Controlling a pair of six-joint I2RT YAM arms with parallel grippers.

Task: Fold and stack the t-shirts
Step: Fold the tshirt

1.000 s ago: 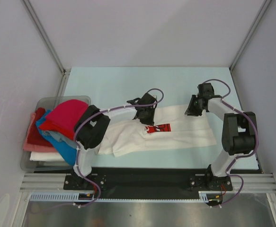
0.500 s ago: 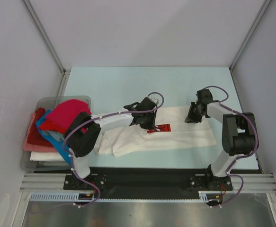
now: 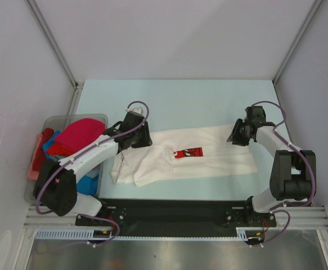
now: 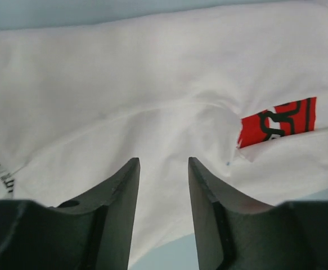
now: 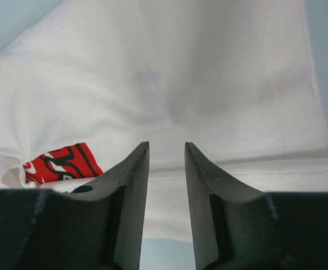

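Observation:
A white t-shirt (image 3: 209, 157) lies flat across the near middle of the table, its red print (image 3: 187, 152) facing up. The same print shows as a folded red patch (image 4: 277, 120) in the left wrist view and at the left (image 5: 59, 163) in the right wrist view. My left gripper (image 3: 143, 135) (image 4: 162, 160) hovers over the shirt's far left corner, open, with only cloth below the gap. My right gripper (image 3: 236, 134) (image 5: 167, 144) is over the far right corner, also open and holding nothing. More t-shirts, magenta-red (image 3: 76, 135), blue (image 3: 88, 183) and pink (image 3: 36, 163), are heaped at the left.
The clear grey bin (image 3: 76, 116) holding the heap stands at the table's left edge, close to the left arm's elbow. Bare pale blue tabletop (image 3: 180, 101) stretches beyond the shirt. Grey walls close in both sides and the back.
Both grippers have opened and let go of the white shirt. The left arm swung left from the shirt's middle to its left end. The right gripper shifted slightly right.

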